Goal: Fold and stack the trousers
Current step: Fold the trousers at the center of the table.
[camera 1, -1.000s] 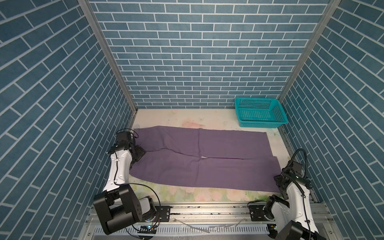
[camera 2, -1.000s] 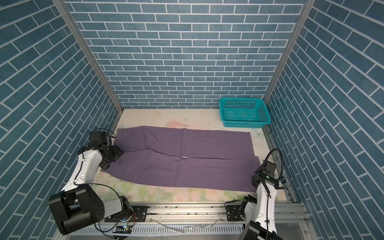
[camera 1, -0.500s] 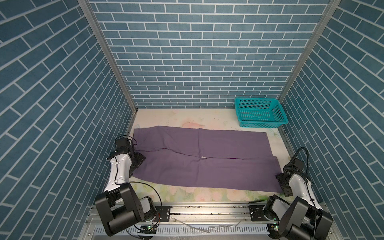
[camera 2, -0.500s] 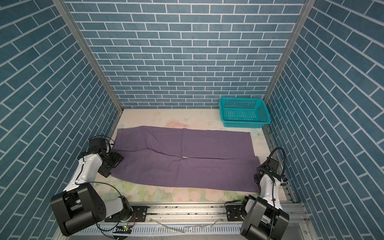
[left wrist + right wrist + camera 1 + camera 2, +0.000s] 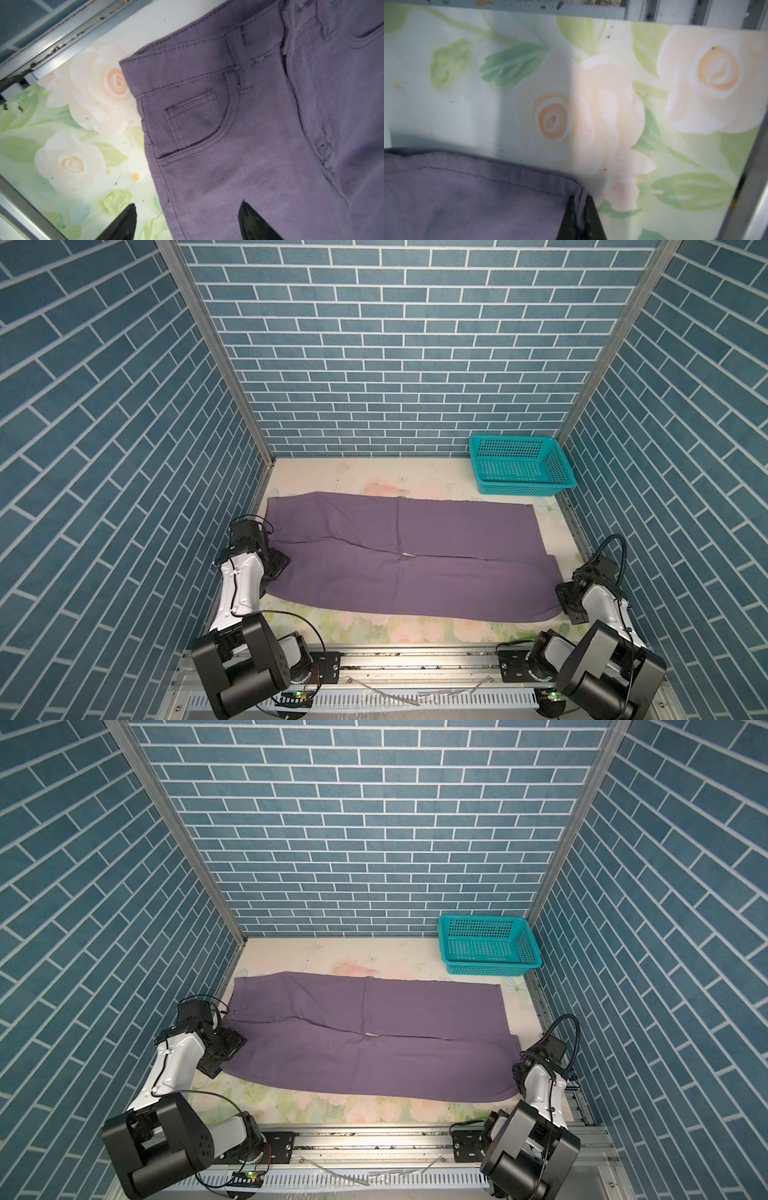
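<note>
1. The trousers [image 5: 407, 568] are lying flat across the middle of the floral table [image 5: 374, 624]. Their long axis is running from 9 o'clock to 3 o'clock in both top views.
2. The waist end is pointing toward 9 o'clock and both hems toward 3 o'clock. The legs are lying side by side, with the 6 o'clock leg reaching slightly further out.
3. The cloth is showing as muted purple twill with few creases. In the left wrist view a curved front pocket, a small coin pocket, a belt loop and the fly are facing up.
4. The left gripper [image 5: 187, 222] is sitting at the waist end with its jaws apart. They are straddling the side seam, one finger over cloth and one over the table.
5. The right gripper [image 5: 580, 216] is sitting at the hem corner of the 6 o'clock leg, with its jaws pinching together on the hem.
6. A teal basket [image 5: 519, 489] is standing at about 1 o'clock in the far corner, apart from the trousers.
</note>
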Robot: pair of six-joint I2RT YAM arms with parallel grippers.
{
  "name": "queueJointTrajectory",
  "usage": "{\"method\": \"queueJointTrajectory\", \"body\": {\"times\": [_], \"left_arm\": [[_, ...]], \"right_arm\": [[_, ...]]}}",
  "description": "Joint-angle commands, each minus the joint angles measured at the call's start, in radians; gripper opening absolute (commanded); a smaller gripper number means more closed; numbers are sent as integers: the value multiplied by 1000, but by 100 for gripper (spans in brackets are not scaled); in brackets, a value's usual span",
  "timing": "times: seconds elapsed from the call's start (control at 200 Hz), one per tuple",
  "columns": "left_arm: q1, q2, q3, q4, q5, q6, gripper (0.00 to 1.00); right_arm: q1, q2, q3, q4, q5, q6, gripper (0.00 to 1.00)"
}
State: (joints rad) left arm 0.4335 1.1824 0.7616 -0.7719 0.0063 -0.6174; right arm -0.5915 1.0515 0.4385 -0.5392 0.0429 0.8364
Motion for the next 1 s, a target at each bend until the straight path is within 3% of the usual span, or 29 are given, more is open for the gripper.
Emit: {"method": "queueJointTrajectory", "body": {"times": [0.0,0.125,0.25,0.57,0.755,0.825,0.91,0.995], "left_arm": [[30,-23,-45,-3,-79,-14,83],[90,-17,-83,53,-57,-43,94],[117,44,-83,112,-61,-53,95],[143,206,-96,316,20,-90,74],[144,306,-96,382,27,-93,49],[143,349,-91,400,41,-89,31],[145,364,-69,377,50,-82,0],[145,329,-72,346,51,-107,0]], "right_arm": [[-14,-20,-2,-19,-33,-12,0],[-29,-10,25,-38,-51,-42,0],[-45,-12,37,-53,-58,-63,0],[-109,18,60,-67,-124,-66,0],[-122,43,100,-107,-124,-71,0],[-121,45,114,-122,-124,-69,0],[-122,42,140,-143,-119,-69,0],[-164,34,171,-160,-100,-74,0]]}}
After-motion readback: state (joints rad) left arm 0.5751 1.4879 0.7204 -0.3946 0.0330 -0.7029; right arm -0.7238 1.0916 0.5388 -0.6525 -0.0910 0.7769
